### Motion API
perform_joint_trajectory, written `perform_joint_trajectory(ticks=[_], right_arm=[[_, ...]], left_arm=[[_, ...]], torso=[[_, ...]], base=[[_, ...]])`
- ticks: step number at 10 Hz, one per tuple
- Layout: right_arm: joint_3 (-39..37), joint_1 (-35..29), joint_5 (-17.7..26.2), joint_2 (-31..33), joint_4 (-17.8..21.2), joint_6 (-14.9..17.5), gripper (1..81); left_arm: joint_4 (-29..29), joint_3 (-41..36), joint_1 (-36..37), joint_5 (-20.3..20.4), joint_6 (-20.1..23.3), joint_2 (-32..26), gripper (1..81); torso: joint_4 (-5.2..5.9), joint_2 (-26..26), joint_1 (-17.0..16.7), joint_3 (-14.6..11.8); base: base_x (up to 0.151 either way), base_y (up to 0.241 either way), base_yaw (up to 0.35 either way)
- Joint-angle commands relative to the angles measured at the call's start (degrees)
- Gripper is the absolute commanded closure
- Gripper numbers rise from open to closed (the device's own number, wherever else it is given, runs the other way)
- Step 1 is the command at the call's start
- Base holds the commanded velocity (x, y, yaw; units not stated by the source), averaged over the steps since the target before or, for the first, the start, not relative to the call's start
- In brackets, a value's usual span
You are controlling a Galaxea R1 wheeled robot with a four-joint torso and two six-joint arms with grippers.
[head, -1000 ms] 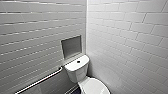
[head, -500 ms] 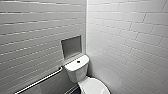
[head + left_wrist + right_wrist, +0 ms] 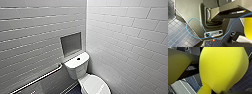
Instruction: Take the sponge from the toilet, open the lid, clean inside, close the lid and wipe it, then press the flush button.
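Yellow foam hard up against the right wrist camera: sponge [image 3: 223, 68], clamped in right gripper [image 3: 211, 91], pinched and creased at its lower end. Off the toilet, hanging over dark blue small-tile floor [image 3: 245, 80]. Same yellow at the edge of the left wrist view, just beside the robot's grey base [image 3: 189, 11].

Left gripper [image 3: 216, 44]: released, wide open. Aimed down at the floor, close to the base. Loose blue cable [image 3: 188, 23] looped across the base panel, small red light [image 3: 214, 40] lit low on it.

Head view: corner of two white tiled walls [image 3: 125, 37], long tiles in staggered rows. Toilet [image 3: 77, 67] tucked into that corner, tank backed onto the wall with the recessed niche [image 3: 71, 43], niche directly above the tank. Lid [image 3: 96, 85] down over the bowl, glossy, cut off by the lower edge of the view. Flush button [image 3: 78, 59] dark and round, set mid tank top. Metal grab bar [image 3: 37, 80] along the same wall as the niche, beside the tank, running off toward the lower left. Narrow strip of dark floor between bar and bowl.
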State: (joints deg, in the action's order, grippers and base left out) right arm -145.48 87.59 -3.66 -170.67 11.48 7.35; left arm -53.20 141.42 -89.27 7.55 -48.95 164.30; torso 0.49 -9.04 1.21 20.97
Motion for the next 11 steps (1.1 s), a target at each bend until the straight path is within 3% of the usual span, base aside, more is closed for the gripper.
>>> perform_joint_trajectory(ticks=[1,4,5,6,8,11], right_arm=[[-1.72,-1.67,3.04,1.18,-2.08,-1.64,81.1],[-1.64,-1.48,3.48,1.53,-2.17,-1.64,81.1],[-1.46,-1.32,3.57,1.53,-2.17,-1.73,81.1],[-0.59,-1.32,3.66,1.80,-2.08,-1.81,81.1],[5.65,-1.14,3.49,4.78,-2.17,-1.81,81.1],[13.93,-0.79,2.87,10.50,-1.82,-1.81,81.1]], left_arm=[[0.20,-0.44,0.98,-2.18,-0.01,-0.29,1.0],[0.29,2.53,2.12,-2.62,-2.98,0.59,1.0],[0.38,3.86,2.30,-2.62,-4.14,1.12,1.0],[0.90,7.36,2.56,-2.62,-6.76,2.61,1.0],[1.34,12.12,2.92,-2.62,-9.15,4.55,1.0],[1.69,12.83,2.74,-2.54,-9.59,5.16,1.0]], torso=[[0.00,-0.02,0.02,-5.69],[0.00,0.59,-0.30,-10.58],[0.00,0.59,-0.35,-10.95],[0.00,0.57,-0.39,-8.85],[0.00,0.54,-0.44,-10.14],[0.00,0.53,-0.48,-10.10]], base=[[0.000,0.000,0.000],[0.000,0.000,0.000],[0.000,0.000,0.000],[0.000,0.000,0.000],[0.000,0.000,0.000],[0.000,0.000,0.000]])
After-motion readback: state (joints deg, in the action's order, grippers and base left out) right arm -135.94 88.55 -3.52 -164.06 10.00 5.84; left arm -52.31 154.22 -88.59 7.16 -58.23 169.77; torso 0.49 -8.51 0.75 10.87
